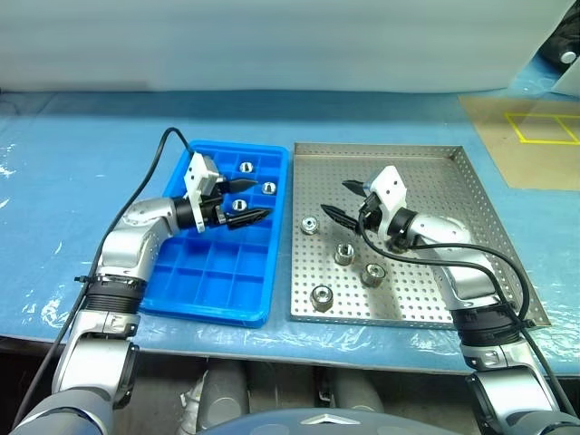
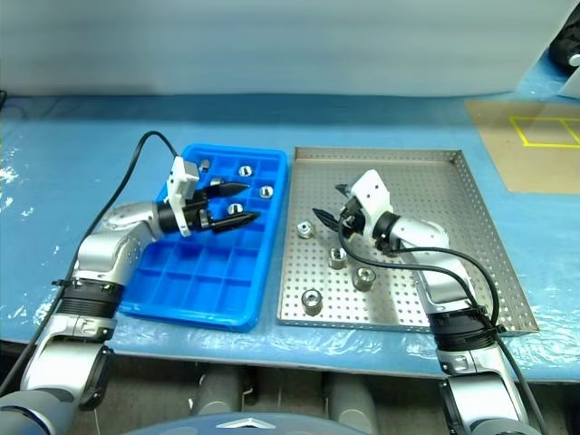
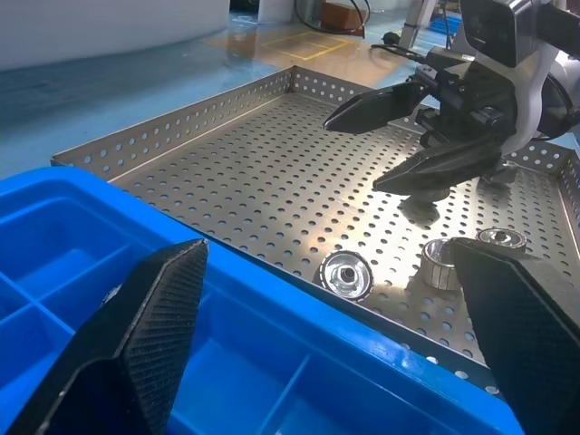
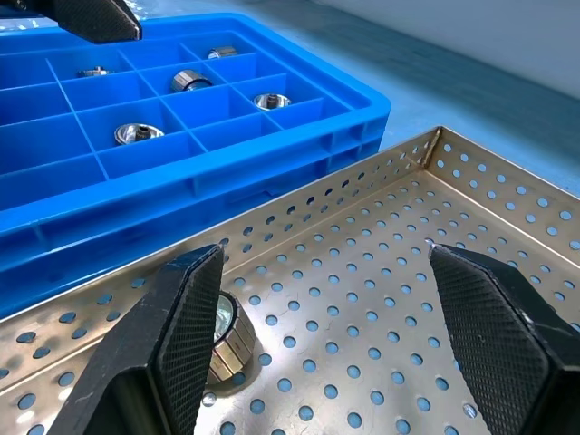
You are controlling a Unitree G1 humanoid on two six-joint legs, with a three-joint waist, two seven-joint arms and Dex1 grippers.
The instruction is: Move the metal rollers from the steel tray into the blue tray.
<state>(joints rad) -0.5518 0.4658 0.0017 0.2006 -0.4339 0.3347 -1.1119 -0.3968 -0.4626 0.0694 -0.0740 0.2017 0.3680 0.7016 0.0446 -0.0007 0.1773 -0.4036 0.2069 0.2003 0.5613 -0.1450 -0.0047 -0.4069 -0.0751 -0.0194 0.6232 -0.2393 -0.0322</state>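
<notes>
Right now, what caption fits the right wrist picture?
Open right claw over the steel tray, beside a metal roller, blue tray beyond.

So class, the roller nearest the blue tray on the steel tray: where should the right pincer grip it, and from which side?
That roller lies on its side, hole toward the blue tray. Probably best to descend from above and pinch its curved outer wall with the open right pincer, keeping clear of the steel tray rim beside it.

No writing seems legible on any object in view.

Bright, even overhead light; glare on steel tray [image 3: 272, 172] floor, soft shadows beneath; near fingers slightly blurred.
</notes>
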